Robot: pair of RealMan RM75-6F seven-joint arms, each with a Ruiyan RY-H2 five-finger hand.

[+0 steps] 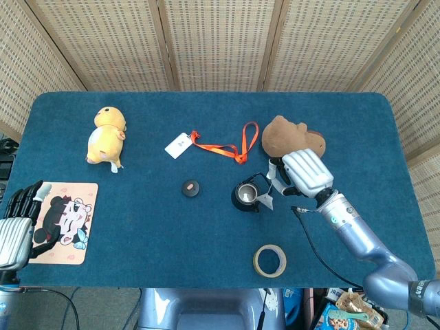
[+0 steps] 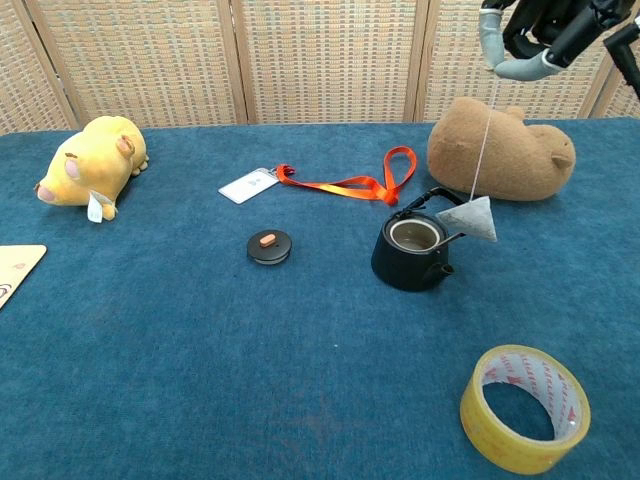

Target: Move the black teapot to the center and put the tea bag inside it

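Note:
The black teapot (image 1: 246,194) (image 2: 409,250) stands lidless near the table's middle, its handle raised. Its round black lid (image 1: 191,188) (image 2: 269,246) lies on the cloth to its left. My right hand (image 1: 303,174) (image 2: 535,38) hovers just right of and above the pot, pinching the tea bag's string. The white tea bag (image 2: 468,218) (image 1: 265,200) hangs in the air by the pot's handle, to the right of the opening. My left hand (image 1: 15,223) rests at the table's near left edge, holding nothing.
A brown plush (image 1: 292,139) lies behind the right hand. A yellow plush (image 1: 106,135) sits far left. An orange lanyard with a white tag (image 1: 221,146) lies behind the pot. A yellow tape roll (image 1: 269,260) sits near the front edge, and a cartoon mat (image 1: 62,221) lies at left.

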